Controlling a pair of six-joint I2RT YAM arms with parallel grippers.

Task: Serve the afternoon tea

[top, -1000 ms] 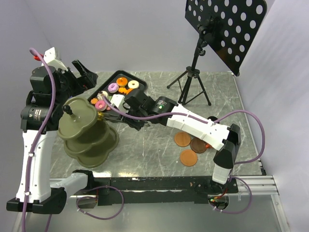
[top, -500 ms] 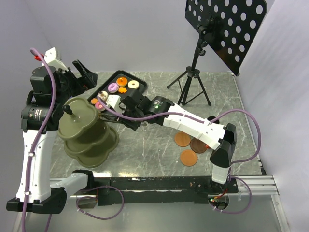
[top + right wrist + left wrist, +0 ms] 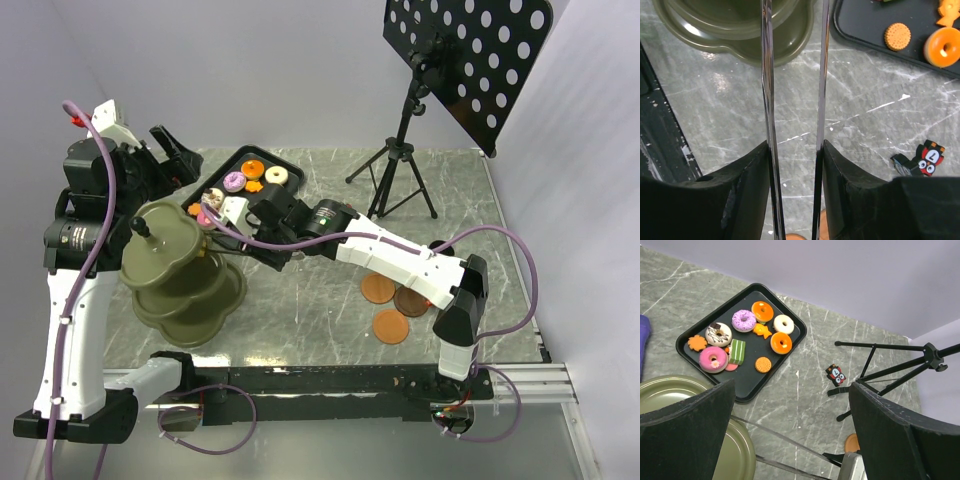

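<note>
Pink donut [image 3: 713, 359] unmoved on tray [image 3: 747, 384], right claw [image 3: 795, 150] with tongs [image 3: 767, 75] shifted left

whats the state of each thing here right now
left claw, open, empty
right claw, shut on tongs
tongs, arms apart, tips out of view
tiered stand, upright, small yellow piece seen at middle tier
black tray, loaded with pastries
saucers, lying flat, bare
music stand, upright

Table [image 3: 805, 390] was grey marble veined white, tray [image 3: 747, 380] black, pink donut [image 3: 713, 359], purple-iced donut [image 3: 744, 320], white donut [image 3: 783, 324], orange donut [image 3: 781, 342], pastry [image 3: 737, 351] striped green and white, tiered stand [image 3: 180, 290] olive green, saucers [image 3: 378, 288] brown-orange, perforated panel [image 3: 470, 50] black with pale dots.
</note>
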